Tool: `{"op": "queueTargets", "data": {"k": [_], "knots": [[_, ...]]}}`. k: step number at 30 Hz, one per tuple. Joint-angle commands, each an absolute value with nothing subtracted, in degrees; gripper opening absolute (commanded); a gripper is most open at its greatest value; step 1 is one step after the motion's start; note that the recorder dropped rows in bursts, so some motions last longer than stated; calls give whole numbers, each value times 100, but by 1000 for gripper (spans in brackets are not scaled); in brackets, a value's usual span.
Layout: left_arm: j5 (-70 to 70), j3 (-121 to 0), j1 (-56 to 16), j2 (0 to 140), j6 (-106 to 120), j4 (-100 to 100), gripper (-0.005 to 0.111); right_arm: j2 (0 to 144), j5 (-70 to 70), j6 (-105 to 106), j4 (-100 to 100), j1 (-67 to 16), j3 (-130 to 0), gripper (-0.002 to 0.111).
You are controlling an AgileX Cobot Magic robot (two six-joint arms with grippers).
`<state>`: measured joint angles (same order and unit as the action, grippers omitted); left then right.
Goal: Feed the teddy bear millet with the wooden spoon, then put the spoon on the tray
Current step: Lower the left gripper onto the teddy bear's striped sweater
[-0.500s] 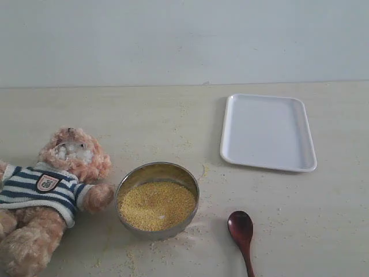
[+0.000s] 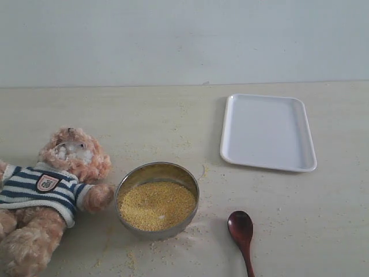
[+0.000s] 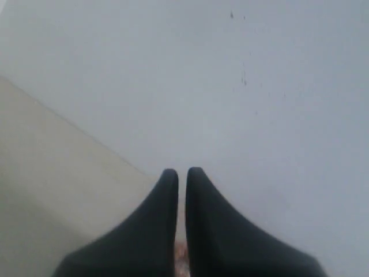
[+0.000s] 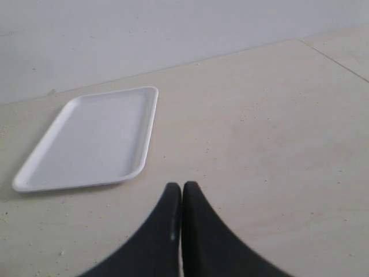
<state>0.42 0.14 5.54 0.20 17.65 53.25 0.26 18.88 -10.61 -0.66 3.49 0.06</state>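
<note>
Nothing moved: spoon (image 2: 242,231) lies near-right on desk (image 2: 328,219), right of millet (image 2: 157,205), tray (image 2: 268,135) beyond.
Light, stiff, smooth wood, probably; best pinched mid-handle, kept level. Left fingers (image 3: 164,208) and right fingers (image 4: 167,222) closed, holding nothing.

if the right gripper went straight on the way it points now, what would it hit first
Probably the bare table ahead of the shut right gripper; the tray lies off to one side of that line. The wall stands beyond; how steeply it points is unclear.
</note>
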Motion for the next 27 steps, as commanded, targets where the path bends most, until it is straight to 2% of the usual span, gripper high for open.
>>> {"op": "queueTargets", "data": {"k": [1,5,7,12,15,17,20,22,24,27], "knots": [[-493,-297,547,61,1724,5356,5,0,1867,-1040,-75,343,0,0],[896,-1312,547,1494,1904,4358,5,0,1867,-1040,-75,343,0,0],[1613,-2023,547,2762,2077,3926,5,0,1867,-1040,-75,343,0,0],[4094,-3980,547,5812,3271,3829,5,0,1867,-1040,-75,343,0,0],[4936,-4745,634,6970,3251,3829,5,0,1867,-1040,-75,343,0,0],[4975,-4944,778,7249,3213,3829,5,0,1867,-1040,-75,343,0,0],[4909,-4857,1470,7347,3332,3463,5,0,1867,-1040,-75,343,0,0],[4909,-4622,1952,7486,3918,4107,5,0,1867,-1040,-75,343,0,0],[5533,-4348,2242,7800,5315,5087,5,0,1867,-1040,-75,343,0,0],[5546,-4120,2452,8144,5409,4937,5,0,1867,-1040,-75,343,0,0]]}}
